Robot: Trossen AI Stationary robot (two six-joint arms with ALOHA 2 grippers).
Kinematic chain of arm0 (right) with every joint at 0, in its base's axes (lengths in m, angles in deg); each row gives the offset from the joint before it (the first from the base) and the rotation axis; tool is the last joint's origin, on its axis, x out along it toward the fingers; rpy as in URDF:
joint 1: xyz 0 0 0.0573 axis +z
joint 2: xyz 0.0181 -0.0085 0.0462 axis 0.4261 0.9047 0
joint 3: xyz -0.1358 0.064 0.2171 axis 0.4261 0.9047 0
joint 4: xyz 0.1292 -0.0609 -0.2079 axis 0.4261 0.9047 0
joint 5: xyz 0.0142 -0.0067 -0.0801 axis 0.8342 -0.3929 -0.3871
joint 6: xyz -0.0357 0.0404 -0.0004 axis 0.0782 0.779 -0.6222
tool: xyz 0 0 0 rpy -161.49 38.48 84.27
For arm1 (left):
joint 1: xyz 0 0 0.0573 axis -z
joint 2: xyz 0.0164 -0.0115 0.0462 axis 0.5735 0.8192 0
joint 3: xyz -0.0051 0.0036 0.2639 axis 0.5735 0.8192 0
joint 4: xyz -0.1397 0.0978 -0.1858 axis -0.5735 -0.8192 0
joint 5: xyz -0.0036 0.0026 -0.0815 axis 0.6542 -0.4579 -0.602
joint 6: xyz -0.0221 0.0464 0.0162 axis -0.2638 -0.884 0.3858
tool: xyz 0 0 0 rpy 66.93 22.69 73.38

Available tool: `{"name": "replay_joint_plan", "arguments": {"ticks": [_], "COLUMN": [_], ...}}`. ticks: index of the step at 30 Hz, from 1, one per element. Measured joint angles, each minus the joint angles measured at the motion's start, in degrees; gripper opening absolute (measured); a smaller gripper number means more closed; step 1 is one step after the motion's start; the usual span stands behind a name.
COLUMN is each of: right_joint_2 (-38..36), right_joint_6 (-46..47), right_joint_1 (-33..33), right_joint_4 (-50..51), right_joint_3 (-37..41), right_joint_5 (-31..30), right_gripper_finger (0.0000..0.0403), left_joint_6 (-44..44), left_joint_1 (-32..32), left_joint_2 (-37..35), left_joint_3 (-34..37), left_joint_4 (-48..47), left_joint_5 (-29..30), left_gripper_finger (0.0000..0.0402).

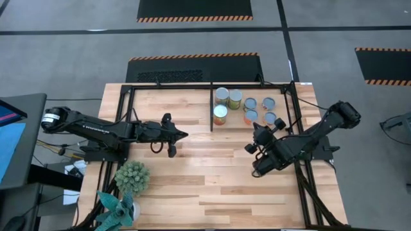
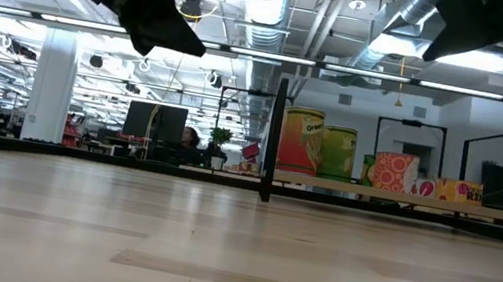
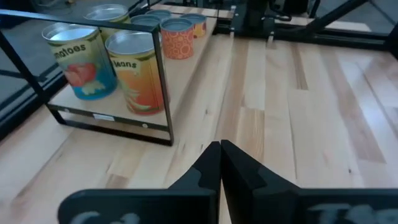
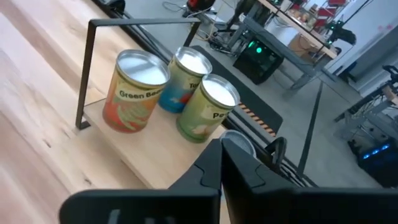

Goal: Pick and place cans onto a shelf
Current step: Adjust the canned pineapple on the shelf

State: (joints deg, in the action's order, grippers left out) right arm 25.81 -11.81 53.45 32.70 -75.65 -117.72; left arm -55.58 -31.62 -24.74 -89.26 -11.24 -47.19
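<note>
Several cans stand upright on their bases in the right half of the black-barred shelf (image 1: 168,85) at the table's far side. Three are larger cans (image 1: 221,96) and the others are smaller ones (image 1: 259,110). My left gripper (image 1: 184,135) hovers shut over the table's middle, left of the shelf's divider bar (image 1: 212,106), and points toward the cans (image 3: 134,68). My right gripper (image 1: 258,133) hovers shut just on the near side of the small cans and faces the larger cans (image 4: 140,90). In the low view the cans (image 2: 316,146) stand right of the divider.
A spiky green potted plant (image 1: 132,176) and a teal plant (image 1: 115,206) stand at the table's near left corner. A monitor (image 1: 13,131) stands off the left edge. Bare wood lies between and in front of the arms (image 1: 212,186). The shelf's left half (image 1: 170,106) holds nothing.
</note>
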Motion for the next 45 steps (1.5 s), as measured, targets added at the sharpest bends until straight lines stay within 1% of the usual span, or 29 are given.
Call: {"name": "replay_joint_plan", "arguments": {"ticks": [7,10,16,21,27,29,32,34,36,37,38,40,42,45], "right_joint_2": [0.00,0.00,0.00,0.00,0.00,0.00,0.02,0.02,0.02,0.02,0.02,0.02,0.02,0.02], "right_joint_6": [-0.15,-1.04,0.21,5.09,12.04,14.44,18.91,23.43,25.66,25.25,22.77,15.65,10.74,9.44], "right_joint_1": [-0.46,-1.23,-4.02,-4.71,-2.12,-1.09,-0.05,-0.37,-0.62,-0.40,0.19,1.36,2.19,3.09], "right_joint_4": [-1.27,-1.79,-1.84,-1.53,-1.87,-1.51,0.63,4.24,5.05,4.69,4.03,2.14,1.81,0.79], "right_joint_3": [0.00,0.00,0.28,3.25,8.75,10.75,13.56,14.92,16.01,16.64,17.33,18.58,19.53,21.45], "right_joint_5": [0.16,1.94,6.58,9.58,15.54,16.67,16.84,19.46,21.11,21.06,20.71,20.61,20.61,20.65], "right_gripper_finger": [0.0024,0.0026,0.0021,0.0017,0.0023,0.0022,0.0013,0.0008,0.0006,0.0006,0.0008,0.0013,0.0015,0.0011], "left_joint_6": [1.06,1.51,1.89,2.07,2.08,2.07,2.04,2.03,2.03,2.00,2.00,1.98,1.98,1.96], "left_joint_1": [0.00,0.00,0.00,0.00,0.00,0.00,0.00,0.00,0.00,0.00,0.00,0.00,0.00,0.00], "left_joint_2": [-0.01,-0.01,-0.01,-0.01,-0.01,-0.01,-0.01,-0.01,-0.02,-0.03,-0.03,-0.03,-0.03,-0.03], "left_joint_3": [-0.01,-0.01,-0.01,-0.01,-0.01,-0.01,-0.01,-0.01,-0.01,-0.01,-0.01,-0.01,-0.01,-0.01], "left_joint_4": [0.21,0.21,0.45,0.45,0.44,0.43,0.43,0.43,0.43,0.43,0.43,0.40,0.40,0.40], "left_joint_5": [-0.02,-0.02,-0.02,-0.02,-0.02,-0.02,-0.02,-0.02,-0.02,-0.02,-0.02,0.00,0.00,0.00], "left_gripper_finger": [0.0000,0.0000,0.0000,0.0000,0.0000,0.0000,0.0000,0.0000,0.0000,0.0000,0.0000,0.0000,0.0000,0.0000]}}
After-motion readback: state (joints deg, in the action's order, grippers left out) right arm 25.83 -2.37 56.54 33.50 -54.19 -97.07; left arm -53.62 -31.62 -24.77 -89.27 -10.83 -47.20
